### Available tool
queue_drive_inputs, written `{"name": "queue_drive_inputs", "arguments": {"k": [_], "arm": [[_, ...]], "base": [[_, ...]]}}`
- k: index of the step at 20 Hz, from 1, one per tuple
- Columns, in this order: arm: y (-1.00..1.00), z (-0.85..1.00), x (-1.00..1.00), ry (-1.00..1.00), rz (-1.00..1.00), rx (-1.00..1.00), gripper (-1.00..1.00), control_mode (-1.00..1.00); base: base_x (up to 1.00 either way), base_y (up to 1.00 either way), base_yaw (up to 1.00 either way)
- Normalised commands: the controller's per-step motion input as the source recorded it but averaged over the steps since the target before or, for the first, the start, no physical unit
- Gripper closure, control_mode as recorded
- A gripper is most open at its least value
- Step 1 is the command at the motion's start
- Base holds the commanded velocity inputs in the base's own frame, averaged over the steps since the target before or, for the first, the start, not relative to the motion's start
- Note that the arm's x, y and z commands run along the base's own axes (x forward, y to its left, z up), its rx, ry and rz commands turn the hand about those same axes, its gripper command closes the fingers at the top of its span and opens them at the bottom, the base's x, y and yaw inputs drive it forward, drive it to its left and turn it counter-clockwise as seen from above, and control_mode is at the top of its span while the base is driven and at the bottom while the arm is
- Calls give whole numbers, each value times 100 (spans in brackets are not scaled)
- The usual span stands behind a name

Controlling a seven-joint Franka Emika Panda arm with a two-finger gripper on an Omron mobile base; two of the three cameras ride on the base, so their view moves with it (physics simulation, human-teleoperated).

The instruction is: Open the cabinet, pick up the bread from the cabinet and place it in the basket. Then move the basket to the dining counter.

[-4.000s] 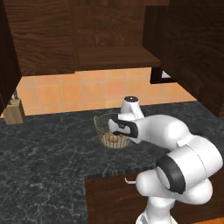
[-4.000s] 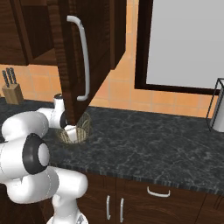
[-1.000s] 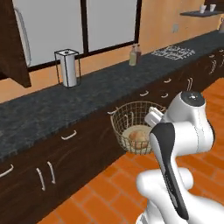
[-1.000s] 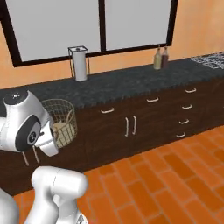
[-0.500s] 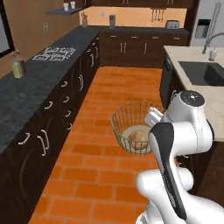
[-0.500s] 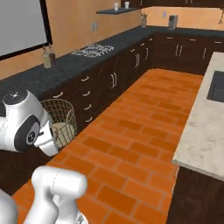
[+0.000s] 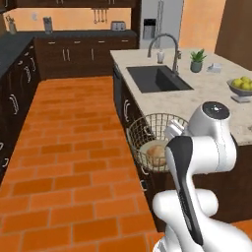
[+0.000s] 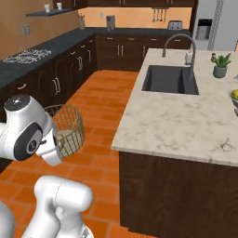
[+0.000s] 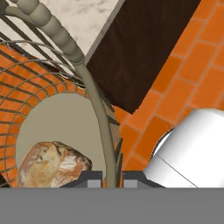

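My gripper [image 9: 111,177] is shut on the wire rim of the basket [image 9: 65,39], with the rim running up between the fingertips [image 9: 89,177]. The basket [image 7: 147,129] hangs in the air beside the dark wood side of the dining counter [image 7: 206,96], higher than its top. The bread [image 9: 52,164] lies on the basket's pale base; it also shows through the mesh [image 7: 156,153]. From the other side, the basket [image 8: 69,123] hangs over the brick floor, left of the dining counter [image 8: 186,118]. The cabinet is out of view.
The island carries a dark sink [image 7: 157,78], an arched faucet [image 7: 165,47], a small plant [image 7: 198,60] and a fruit bowl [image 7: 241,86]. A brick floor aisle [image 7: 69,147] runs between the island and the dark lower drawers [image 7: 15,98]. A steel fridge [image 8: 214,23] stands at the back.
The whole picture has swung round with the base: the black counter has slid off to the left and the island is close on the right. The basket with the bread stays in my gripper.
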Motion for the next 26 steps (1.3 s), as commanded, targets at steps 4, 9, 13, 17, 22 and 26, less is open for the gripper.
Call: {"name": "queue_drive_inputs", "arguments": {"k": [4,9,13,17,22,26], "arm": [[0,0,0,0,0,0,100,100],[0,0,0,0,0,0,100,100],[0,0,0,0,0,0,100,100],[-8,0,25,0,0,1,100,-100],[-56,-11,90,1,3,7,100,-100],[-62,-44,100,4,6,4,100,-100]], "base": [[27,-100,-6],[22,-95,1],[47,-47,2],[51,-23,0],[0,0,0],[0,0,0]]}}
